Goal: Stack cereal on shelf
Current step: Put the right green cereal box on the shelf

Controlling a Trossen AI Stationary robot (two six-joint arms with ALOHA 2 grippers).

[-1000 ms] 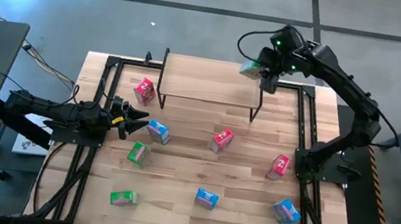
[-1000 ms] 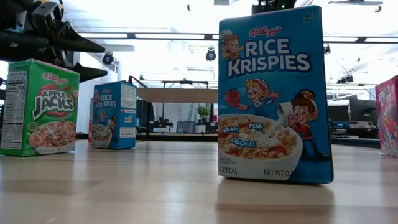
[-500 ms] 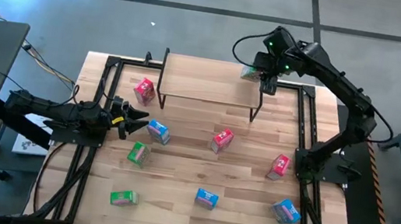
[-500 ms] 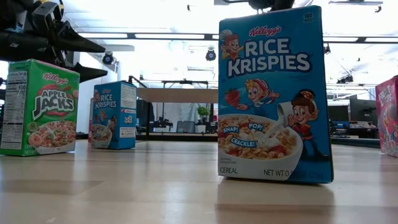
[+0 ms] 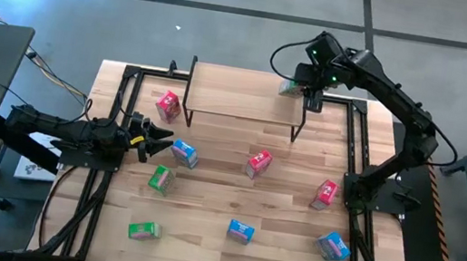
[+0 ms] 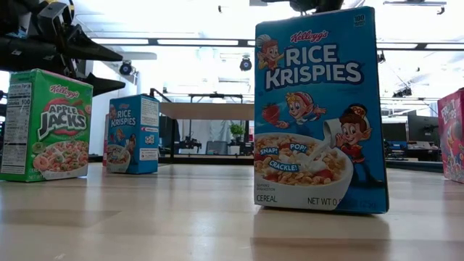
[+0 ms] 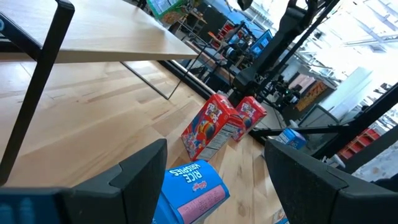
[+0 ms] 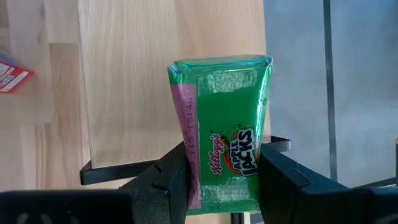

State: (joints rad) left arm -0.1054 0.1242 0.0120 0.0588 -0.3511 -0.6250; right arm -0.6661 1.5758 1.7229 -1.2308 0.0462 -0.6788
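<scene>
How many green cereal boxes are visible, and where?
3. One is held in the right gripper over the shelf's right end: the held box. One stands near the left gripper. One lies at the table's front left.

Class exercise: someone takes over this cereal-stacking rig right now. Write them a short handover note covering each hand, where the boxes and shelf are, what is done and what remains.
Right hand: shut on a green Apple Jacks box, held over the shelf's right end.
Left hand: open, waiting raised at the table's left side beside a blue box.
On the table: three red-pink, three blue and two green boxes, scattered.
Done: nothing seen resting on the shelf top yet.
Left: set this green box down, then shelve the other eight.
</scene>
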